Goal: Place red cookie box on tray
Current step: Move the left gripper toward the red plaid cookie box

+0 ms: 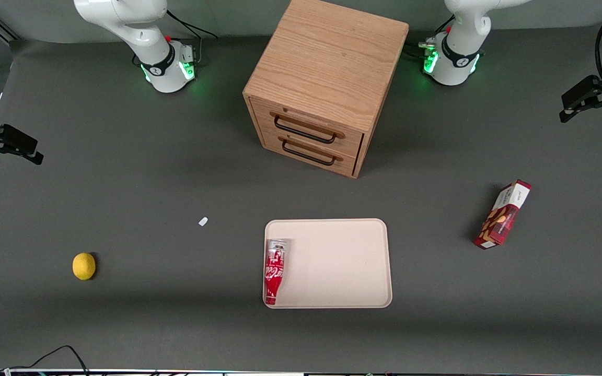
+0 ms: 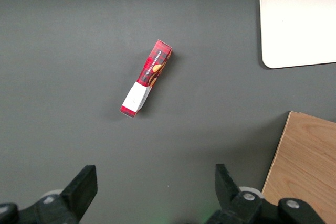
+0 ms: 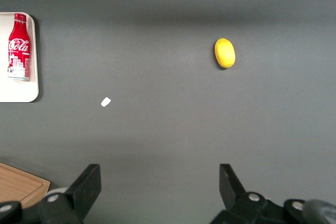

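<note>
Red and slim, the rectangular cardboard cookie box [image 1: 502,214] with its white end panel lies on the dark grey tabletop [image 1: 123,183] toward the working arm's end, well apart from the flat cream-beige tray [image 1: 343,261], where a red-and-white soda bottle [image 1: 274,271] rests along one rim. We see our black claw [image 2: 152,192] released, fingers spread, high above the box. We judge the approach is in hand: next we descend, turn to straddle the box's narrow width, and close.

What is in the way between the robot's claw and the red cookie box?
Nothing visible. The gripper is open, high above the bare table, and the cookie box lies in plain sight. Bare table also separates the box from the tray, where a soda bottle lies along one edge.
</note>
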`<control>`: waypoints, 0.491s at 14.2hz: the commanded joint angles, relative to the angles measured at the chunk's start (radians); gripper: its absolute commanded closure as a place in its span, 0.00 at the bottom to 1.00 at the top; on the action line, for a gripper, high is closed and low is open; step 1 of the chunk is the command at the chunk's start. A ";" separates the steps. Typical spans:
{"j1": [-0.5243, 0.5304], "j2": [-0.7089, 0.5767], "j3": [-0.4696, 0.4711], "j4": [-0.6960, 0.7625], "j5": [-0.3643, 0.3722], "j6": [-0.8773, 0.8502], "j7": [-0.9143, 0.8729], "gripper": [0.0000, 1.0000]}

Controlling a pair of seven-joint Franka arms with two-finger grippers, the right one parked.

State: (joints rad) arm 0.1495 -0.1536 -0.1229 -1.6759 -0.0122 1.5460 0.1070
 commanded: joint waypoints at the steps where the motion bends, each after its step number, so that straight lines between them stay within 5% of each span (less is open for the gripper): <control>1: 0.013 -0.012 -0.009 -0.008 -0.008 -0.001 0.023 0.00; 7: 0.012 0.081 -0.009 -0.005 0.000 0.046 0.031 0.00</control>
State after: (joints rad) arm 0.1501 -0.1209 -0.1230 -1.6829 -0.0123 1.5543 0.1137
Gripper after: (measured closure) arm 0.000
